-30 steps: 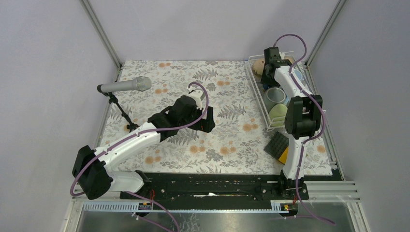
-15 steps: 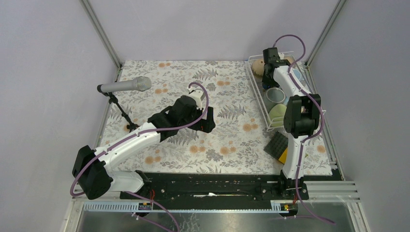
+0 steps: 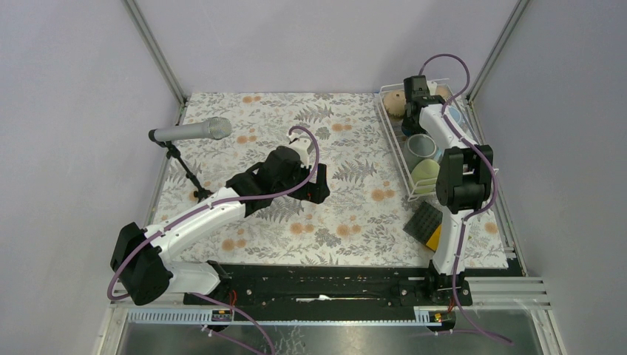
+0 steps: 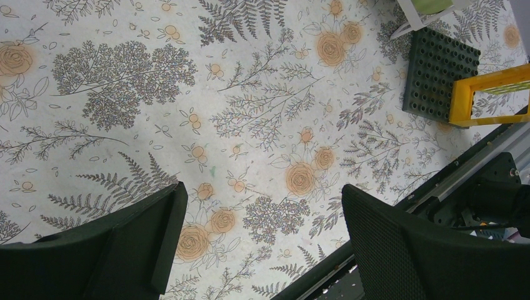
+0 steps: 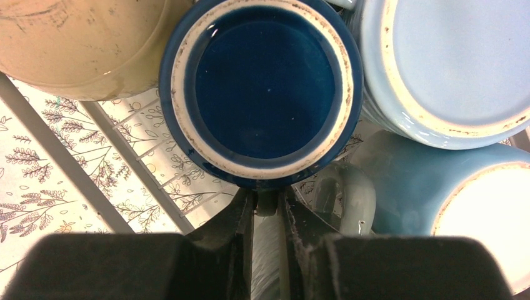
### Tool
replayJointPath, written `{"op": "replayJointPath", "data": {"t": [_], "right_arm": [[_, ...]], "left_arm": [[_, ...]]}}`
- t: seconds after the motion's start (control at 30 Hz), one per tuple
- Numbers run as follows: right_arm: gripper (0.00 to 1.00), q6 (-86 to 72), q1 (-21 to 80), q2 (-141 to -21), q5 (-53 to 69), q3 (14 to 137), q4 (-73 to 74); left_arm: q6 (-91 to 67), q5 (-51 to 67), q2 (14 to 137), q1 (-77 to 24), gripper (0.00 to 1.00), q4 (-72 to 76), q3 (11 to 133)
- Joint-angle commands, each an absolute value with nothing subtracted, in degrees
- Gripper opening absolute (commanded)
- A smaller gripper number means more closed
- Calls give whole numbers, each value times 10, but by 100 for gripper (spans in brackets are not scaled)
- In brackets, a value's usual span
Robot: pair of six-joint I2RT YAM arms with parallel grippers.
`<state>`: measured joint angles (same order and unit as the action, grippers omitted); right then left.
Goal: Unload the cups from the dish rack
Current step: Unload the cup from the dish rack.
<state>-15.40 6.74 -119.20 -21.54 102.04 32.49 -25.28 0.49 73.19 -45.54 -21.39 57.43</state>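
landmark: a white wire dish rack (image 3: pixel 395 151), laid along the right edge of the floral cloth (image 4: pixel 125 81).
task's thing: a glossy dark blue ceramic mug (image 5: pixel 262 87) is set upside down at the far end of the rack, its pale-ringed base turned up to the wrist camera.
right gripper (image 5: pixel 267 200): it is placed over the far end of the rack. the jaws are drawn in to a narrow slit on a thin piece at the mug's edge, judged to be its handle, so the mug is taken as gripped.
deciding relation: the mug lies straight ahead of the fingertips, handle side towards them. its long axis is judged upright, so a lift straight up out of the rack is called for.
neighbours: a round tan mug (image 5: pixel 81 44) is just beside it on one side and a pale blue mug (image 5: pixel 450 62) on the other. a second light blue mug (image 5: pixel 437 187) and a grey handle (image 5: pixel 344 194) are just beside the fingers, so they could be nudged.
left gripper (image 4: pixel 261 194): the jaws are spread wide with nothing held, over the cloth well left of the rack. the right arm is far nearer.
near end of rack: a grey mug (image 3: pixel 421 146) and a pale green mug (image 3: pixel 425 175) are seen.
hidden: the gripped piece is mostly covered by the fingers, so handle or wire cannot be confirmed. the far-end mugs are masked by the right arm in the top view, and no count can be made.
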Motion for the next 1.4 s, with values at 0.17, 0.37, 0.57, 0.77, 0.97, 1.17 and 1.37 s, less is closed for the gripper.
{"op": "replayJointPath", "data": {"t": [0.17, 0.37, 0.57, 0.77, 0.97, 1.17, 1.37], "right_arm": [[0, -149, 78, -1121, -275, 986, 268], [0, -152, 79, -1104, -290, 982, 261], [0, -154, 79, -1086, -296, 975, 254], [0, -156, 79, -1075, -294, 972, 250], [0, -158, 79, -1063, -297, 975, 250], [0, -162, 79, -1050, -302, 981, 257], [0, -167, 79, -1034, -304, 992, 268]], "left_arm": [[-250, 3, 722, -454, 99, -203, 584], [-251, 2, 723, -454, 99, -203, 585], [-254, 2, 726, -454, 99, -201, 586], [-259, 2, 729, -453, 99, -199, 590], [-276, 4, 735, -452, 99, -182, 598], [-305, 17, 749, -452, 99, -147, 605], [-334, 13, 756, -452, 99, -105, 606]]}}
